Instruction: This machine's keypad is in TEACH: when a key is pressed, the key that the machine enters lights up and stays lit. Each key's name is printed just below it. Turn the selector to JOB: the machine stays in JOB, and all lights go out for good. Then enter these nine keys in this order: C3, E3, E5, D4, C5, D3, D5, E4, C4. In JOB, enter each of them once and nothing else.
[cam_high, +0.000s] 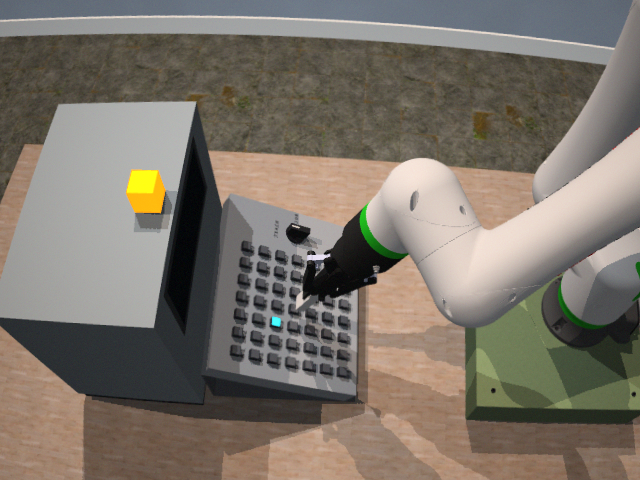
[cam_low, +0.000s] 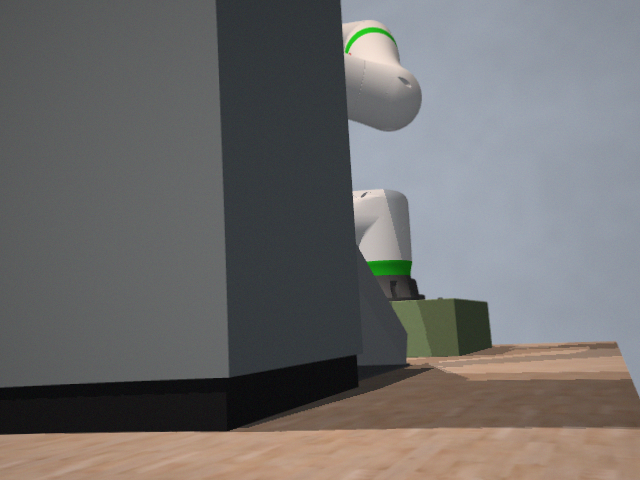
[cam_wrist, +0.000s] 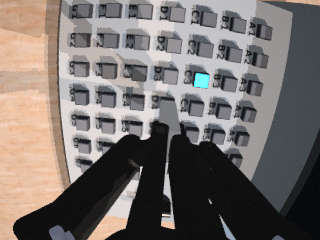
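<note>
My arm (cam_high: 465, 248) reaches in from its green base (cam_high: 516, 392) and slopes down toward the keypad (cam_high: 227, 289), the wrist tipped so that my gripper (cam_high: 305, 299) points down at the key field. The keypad is my landmark for everything here.

The gripper hangs over the keypad's middle rows, toward the side nearest my base. In the wrist view the fingertips sit pressed together just over a dark key; I cannot tell whether they touch it. One lit cyan key (cam_high: 276, 321) glows close beside the fingertips, on the side toward the grey machine box (cam_high: 93, 217). The other keys are dark. Some of the printed names can be read in the wrist view.

The black selector knob (cam_high: 297, 233) stands at the keypad's far end, above the key rows and near my wrist. Its setting I cannot read.

For room: the machine box rises like a wall right against the keypad's far side, with an orange block (cam_high: 145, 191) on its top. On my base's side the keypad ends in a bare strip of wooden table (cam_high: 408, 361). From the exterior view the box hides most of the keypad, and my gripper entirely.

My fingers are fully closed on nothing.
</note>
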